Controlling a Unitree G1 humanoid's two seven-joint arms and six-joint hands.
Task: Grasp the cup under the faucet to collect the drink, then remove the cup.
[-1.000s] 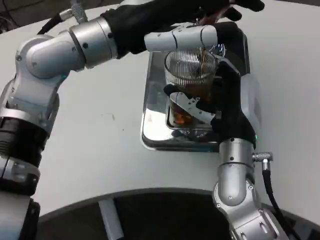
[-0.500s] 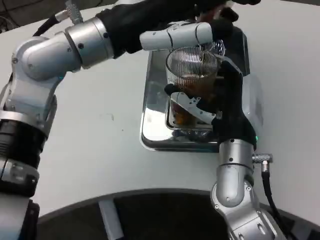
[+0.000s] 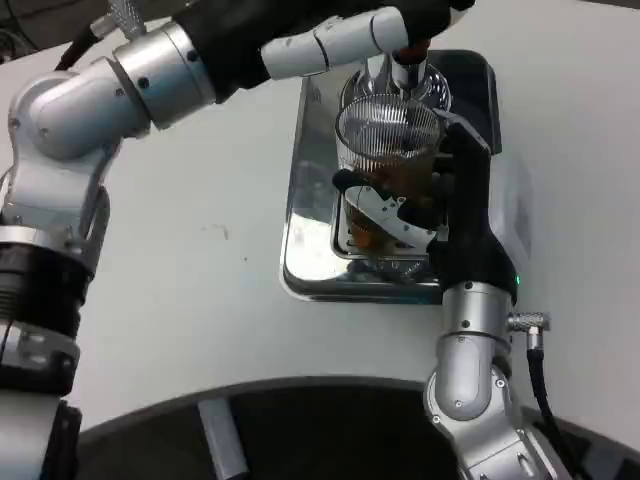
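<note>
A white table (image 3: 200, 300) carries one shiny metal tray (image 3: 310, 265), set toward its far right side, with its near edge facing the robot, a faint dark speck (image 3: 222, 232) marking the bare top to the tray's left, and a dark curved edge at the table's near side.

Right hand (image 3: 430, 205) gripping ribbed cup (image 3: 387, 140) (brown drink), faucet (image 3: 398, 72)

cup (image 3: 388, 150): 1 | faucet (image 3: 405, 72): 1 | tray (image 3: 310, 200): 1 | table (image 3: 200, 260): 1
</note>
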